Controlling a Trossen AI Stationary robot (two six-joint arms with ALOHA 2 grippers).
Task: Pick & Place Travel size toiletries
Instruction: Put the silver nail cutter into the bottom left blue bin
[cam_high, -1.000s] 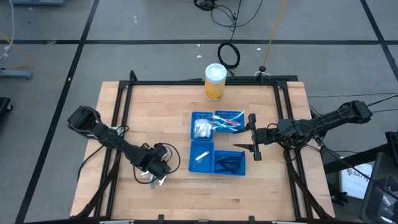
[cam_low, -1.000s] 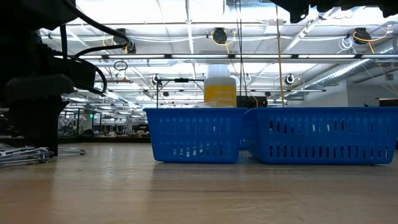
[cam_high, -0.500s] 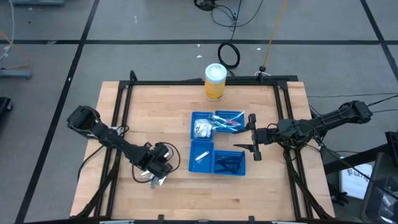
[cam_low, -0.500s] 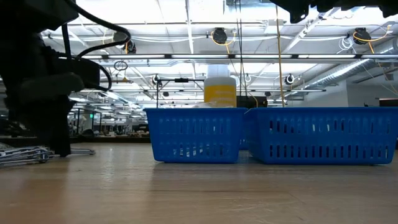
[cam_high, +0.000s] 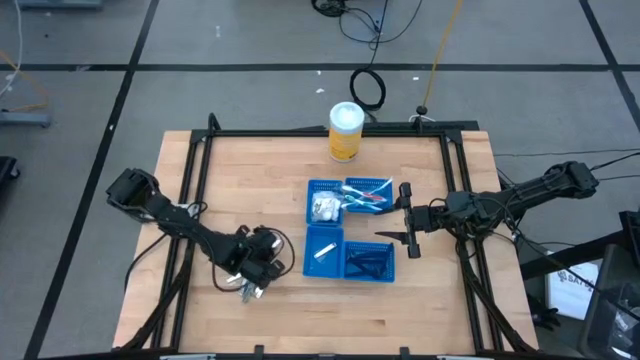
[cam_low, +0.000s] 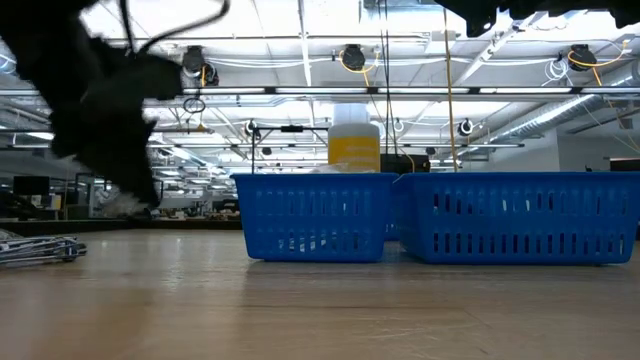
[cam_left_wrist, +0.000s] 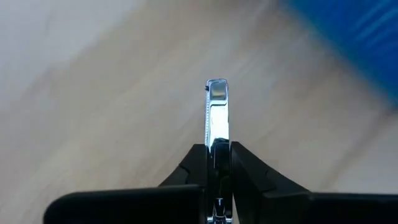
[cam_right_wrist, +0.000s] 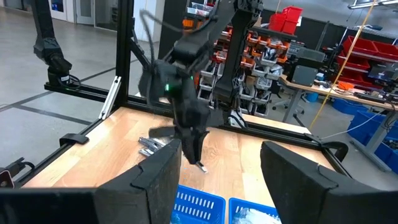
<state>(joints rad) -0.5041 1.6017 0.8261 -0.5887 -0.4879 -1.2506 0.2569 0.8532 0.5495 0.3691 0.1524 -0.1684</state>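
My left gripper (cam_high: 253, 282) is at the table's near left, shut on a silvery nail clipper (cam_left_wrist: 217, 118) above the wood. More silvery nail clippers lie in a small pile on the table beside it, also seen in the low view (cam_low: 40, 247). My right gripper (cam_high: 404, 216) hangs open and level above the right side of the blue mesh trays (cam_high: 346, 230), touching nothing. The trays hold white packets (cam_high: 324, 208), thin toothbrushes (cam_high: 368, 196), a white piece (cam_high: 323, 252) and dark sticks (cam_high: 368, 262). My left gripper pinches the silvery clipper's flat faces (cam_left_wrist: 217, 148) between its two fingers, with the clipper edge-on in the wrist view. The fingers slant downward from the table's left. The clipper's free end (cam_left_wrist: 217, 87) sticks out past the fingertips, lifted clear of the table.
A tall yellow canister with a white lid (cam_high: 346, 131) stands at the table's far edge. A black frame rail (cam_high: 330, 130) runs around the tabletop. Bare wood lies between the clipper pile and the trays (cam_low: 310, 217).
My left gripper has shut on one silvery nail clipper from the pile, then risen and drawn a little toward the trays, tipping as it went. The clipper has come up off the table with it. The other clippers stay where they lay.
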